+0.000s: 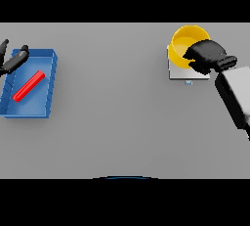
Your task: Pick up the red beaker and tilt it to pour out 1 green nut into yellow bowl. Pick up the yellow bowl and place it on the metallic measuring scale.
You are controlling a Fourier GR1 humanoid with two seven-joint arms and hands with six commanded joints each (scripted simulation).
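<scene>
The yellow bowl (187,39) sits on the metallic measuring scale (179,73) at the far right of the table. My right hand (205,56) covers the bowl's near right side, with its fingers curled over the rim. The red beaker (29,86) lies on its side inside a blue tray (50,79) at the far left. My left hand (13,60) hovers over the tray's far left corner with straight fingers, holding nothing. No green nut shows; the bowl's inside is partly hidden by my right hand.
The blue tray stands against the table's left edge. A wide stretch of grey table (112,102) separates it from the scale.
</scene>
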